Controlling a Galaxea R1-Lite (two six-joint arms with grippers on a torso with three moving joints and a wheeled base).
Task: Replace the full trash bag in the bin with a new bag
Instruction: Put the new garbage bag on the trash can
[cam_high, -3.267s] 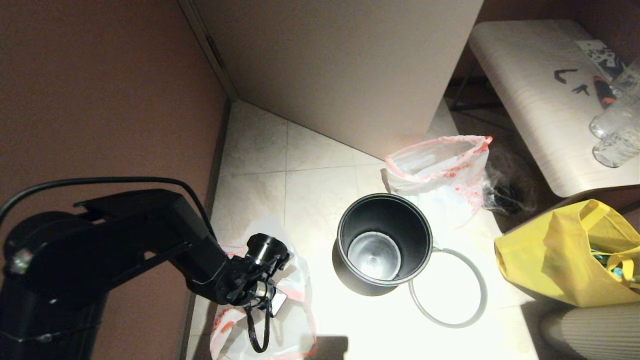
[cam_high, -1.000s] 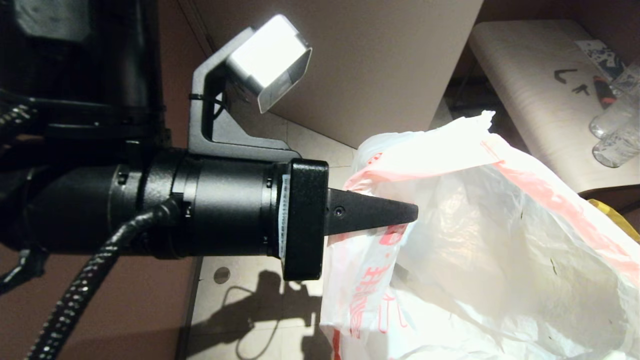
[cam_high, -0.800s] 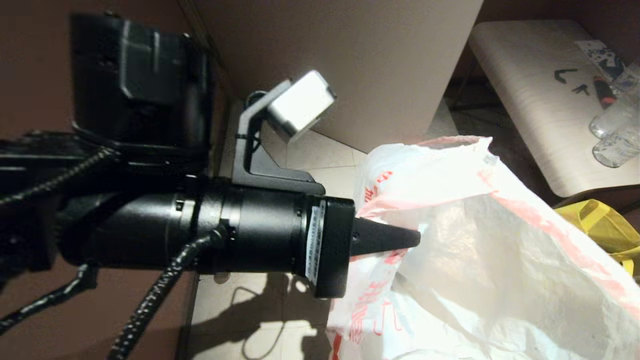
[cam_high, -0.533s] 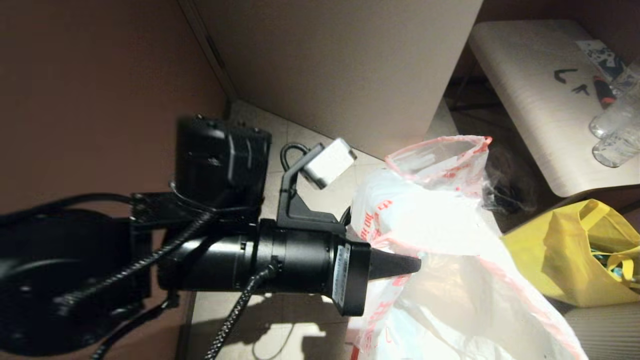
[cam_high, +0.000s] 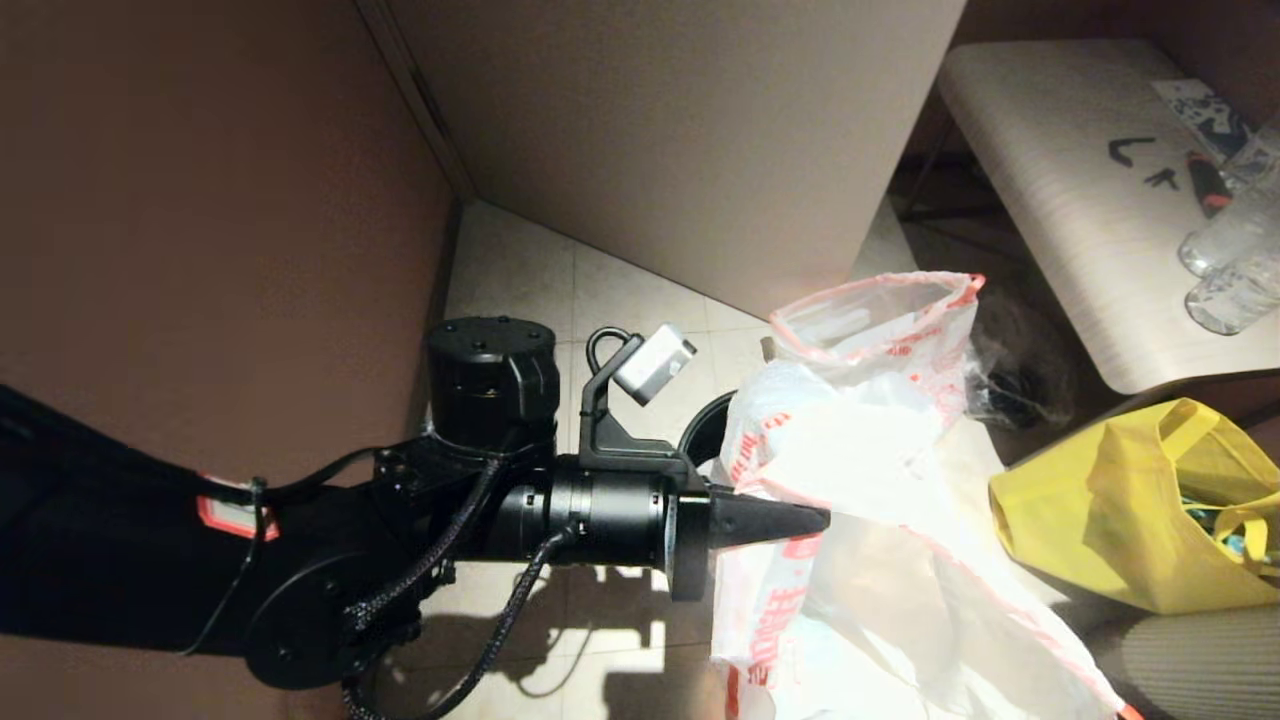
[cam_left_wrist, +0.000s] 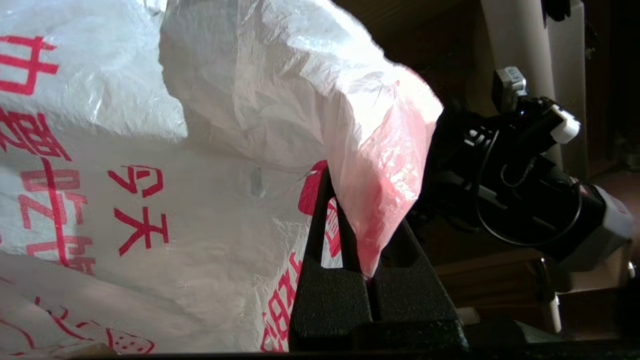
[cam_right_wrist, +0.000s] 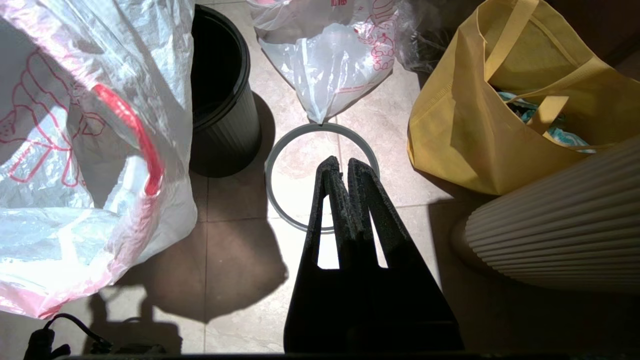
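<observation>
Head view: left arm stretches level, its pincer (cam_high: 815, 520) clamped on the new bag (cam_high: 850, 560) beside the bin (cam_high: 705, 430).

Closed right end effector (cam_right_wrist: 345, 167), grey hoop (cam_right_wrist: 280, 150), bin (cam_right_wrist: 220, 95)

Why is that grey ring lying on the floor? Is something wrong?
Yes, the grey hoop is the bin's rim, lying on the tiles beside it. The bin has no bag; the left gripper holds the new bag up.
</observation>
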